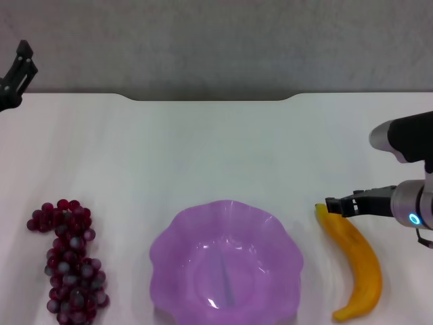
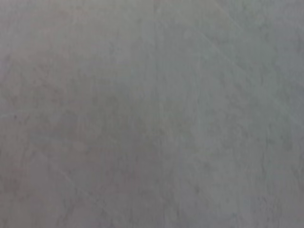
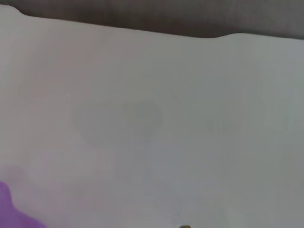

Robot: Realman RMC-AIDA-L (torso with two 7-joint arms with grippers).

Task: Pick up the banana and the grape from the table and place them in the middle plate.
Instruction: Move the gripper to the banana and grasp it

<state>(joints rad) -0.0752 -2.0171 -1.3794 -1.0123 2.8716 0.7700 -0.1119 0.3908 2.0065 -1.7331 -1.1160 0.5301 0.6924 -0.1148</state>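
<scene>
We read right gripper (image 1: 336, 206) at banana (image 1: 355, 264) stem end, positioned for pickup; jaws part open. Left gripper (image 1: 19, 66) parked far left. Middle plate (image 1: 177, 233) empty.

Open white worktop (image 1: 223, 149) is stretching across the far half, offering free passage from either side. Along the near edge, the grape (image 1: 69, 261) on the left, the middle plate (image 1: 226, 264) in the centre and the banana (image 1: 355, 264) on the right are lying well apart, leaving bare lanes between them. The right pincer (image 1: 333, 205) is hanging just at the banana's far tip, crowding that approach.
</scene>
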